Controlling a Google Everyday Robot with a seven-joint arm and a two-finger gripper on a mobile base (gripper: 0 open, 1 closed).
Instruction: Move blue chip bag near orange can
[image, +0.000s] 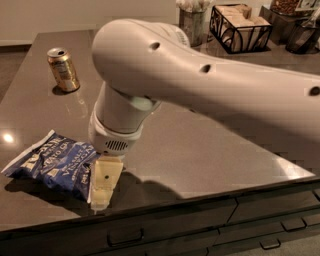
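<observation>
The blue chip bag (50, 163) lies crumpled on the dark table (200, 150) at the front left, with white lettering on top. The orange can (63, 69) stands upright at the far left, well behind the bag. My gripper (104, 187) hangs from the big white arm (200, 80) and points down at the bag's right end, close to the table's front edge. Its pale fingers (105, 181) touch or overlap the bag's right edge. The white-and-green can is hidden behind the arm.
A wire basket (241, 27) with pale items and a jar (191, 20) stand at the back right. The table's front edge runs just below the gripper, with drawers (165, 230) beneath.
</observation>
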